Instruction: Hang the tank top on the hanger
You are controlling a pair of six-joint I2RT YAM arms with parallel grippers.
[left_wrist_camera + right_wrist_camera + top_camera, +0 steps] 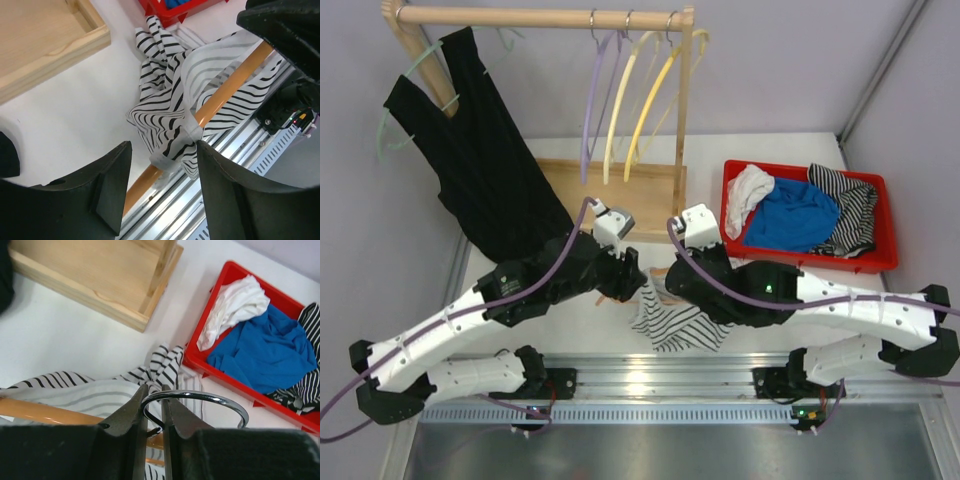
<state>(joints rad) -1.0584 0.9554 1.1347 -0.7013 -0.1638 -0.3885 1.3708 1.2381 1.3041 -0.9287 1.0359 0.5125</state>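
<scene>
Orange hanger wears tank top, just ahead left gripper.

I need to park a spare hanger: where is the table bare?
Bare table lies between the wooden rack base and the red bin, and between that base and the tank top. Crowded: front centre, where the tank top is draped over the hanger; the bin is full of clothes.

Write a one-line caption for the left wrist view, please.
Open left gripper hovers above the striped tank top, draped over the orange hanger.
</scene>
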